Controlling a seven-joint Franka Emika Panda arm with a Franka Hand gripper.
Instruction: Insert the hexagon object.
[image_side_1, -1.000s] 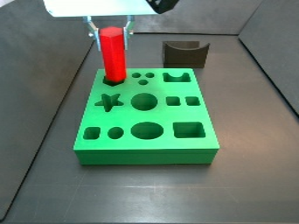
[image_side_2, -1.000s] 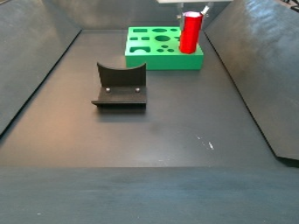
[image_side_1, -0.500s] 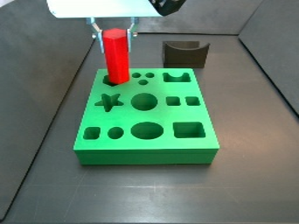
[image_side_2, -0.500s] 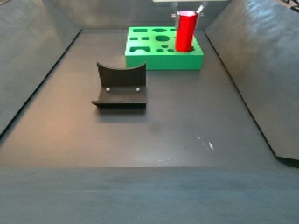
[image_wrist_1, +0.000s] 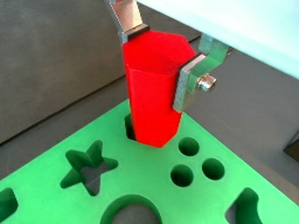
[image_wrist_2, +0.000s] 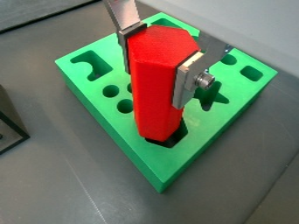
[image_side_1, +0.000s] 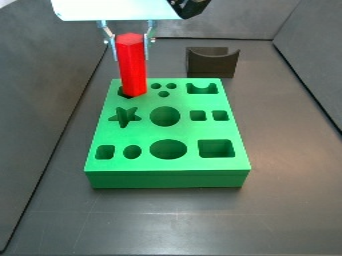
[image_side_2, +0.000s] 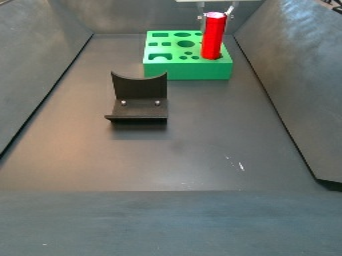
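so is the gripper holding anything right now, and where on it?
Yes: the gripper clamps the red hexagon peg by its upper end, fingers on opposite sides; its lower end is not yet in the green board.

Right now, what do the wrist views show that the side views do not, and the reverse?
The wrist views show closer up the red peg's lower end off to one side of a hole at the corner of the green board, with silver fingers on its sides. Only the side views show the whole dark curved block on the floor. Both show the pincer holding the upright peg.

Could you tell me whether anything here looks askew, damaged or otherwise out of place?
One thing stands out. The hexagon object is upright but off to one side of a corner hole of the green board, gripped between the gripper's jaws. The dark curved block sits apart on the floor.
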